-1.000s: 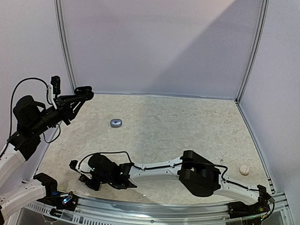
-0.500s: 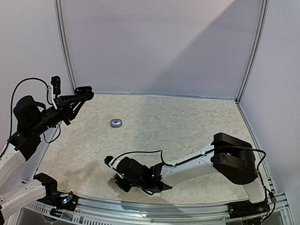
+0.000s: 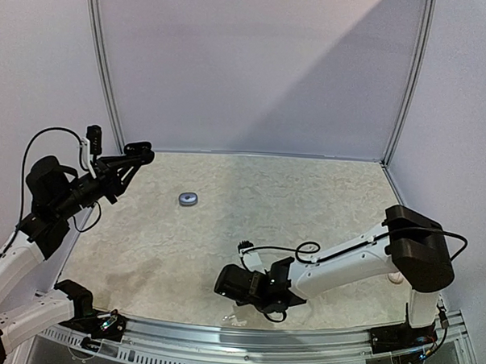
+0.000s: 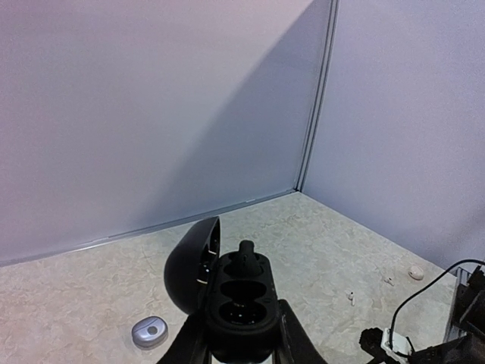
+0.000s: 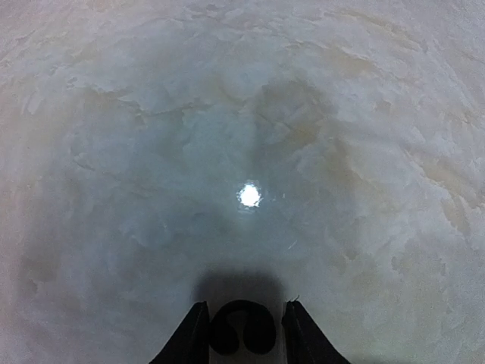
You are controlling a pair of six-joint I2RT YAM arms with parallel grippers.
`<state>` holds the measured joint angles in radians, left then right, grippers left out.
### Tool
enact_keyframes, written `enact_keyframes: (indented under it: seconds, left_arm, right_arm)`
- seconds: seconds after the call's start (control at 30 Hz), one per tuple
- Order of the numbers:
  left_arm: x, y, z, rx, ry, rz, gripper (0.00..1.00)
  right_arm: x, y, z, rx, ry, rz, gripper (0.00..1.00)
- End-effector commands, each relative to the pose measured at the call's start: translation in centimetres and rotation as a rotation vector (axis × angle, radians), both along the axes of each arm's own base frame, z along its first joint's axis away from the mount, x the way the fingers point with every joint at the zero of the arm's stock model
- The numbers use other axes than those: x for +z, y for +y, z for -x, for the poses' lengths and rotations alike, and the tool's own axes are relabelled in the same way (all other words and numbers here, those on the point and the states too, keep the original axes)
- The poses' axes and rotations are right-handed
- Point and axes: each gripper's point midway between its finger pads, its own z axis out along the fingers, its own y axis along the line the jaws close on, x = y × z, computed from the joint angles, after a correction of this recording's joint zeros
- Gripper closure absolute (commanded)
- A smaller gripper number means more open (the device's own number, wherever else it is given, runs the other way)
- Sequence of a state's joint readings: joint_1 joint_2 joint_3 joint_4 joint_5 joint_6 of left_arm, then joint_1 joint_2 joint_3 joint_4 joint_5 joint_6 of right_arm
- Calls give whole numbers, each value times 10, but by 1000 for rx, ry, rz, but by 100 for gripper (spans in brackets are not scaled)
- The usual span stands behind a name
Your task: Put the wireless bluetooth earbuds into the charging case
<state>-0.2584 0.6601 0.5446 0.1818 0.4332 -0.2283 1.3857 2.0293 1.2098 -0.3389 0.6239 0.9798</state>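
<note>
Black from above, the open charging case [image 3: 138, 152] hangs raised left of the grey case [image 3: 187, 199]. The right gripper [image 3: 229, 284] sits low, nearer than it, by the surface's [image 3: 323, 193] front edge.

Left wrist: the left fingers [image 4: 292, 343] clamp the charging case, with one earbud [image 4: 246, 255] seated and one socket seemingly free.

Right wrist: the right fingers [image 5: 194, 334] flank a dark lump [image 5: 242, 330]; whether they clamp it, I cannot tell.

This is likely the fetching of a bud. The next move calls for a lift, then a crossing of the open middle.

The counter [image 3: 291, 192] is a pale, marbled beige slab. A small grey oval case [image 3: 187, 199] lies on its left rear part. The left wrist view shows two tiny white earbuds [image 4: 350, 297] lying apart from each other toward the right side, near a round white case [image 4: 416, 271].
</note>
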Motion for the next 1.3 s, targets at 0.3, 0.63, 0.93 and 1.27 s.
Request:
enact_keyframes:
  seconds: [0.3, 0.63, 0.93, 1.27]
  left_arm:
    - [-6, 1, -7, 10, -5, -4, 100]
    - [-9, 1, -9, 10, 2, -8, 100]
    - [-12, 1, -10, 13, 9, -14, 100]
    - [-14, -2, -6, -15, 18, -10, 100]
  right_arm:
    - [14, -18, 11, -13, 125, 55, 32]
    - [85, -5, -14, 250, 275, -111, 24]
    - [91, -13, -17, 653, 379, 58, 60]
    - [33, -1, -8, 913, 514, 236, 68]
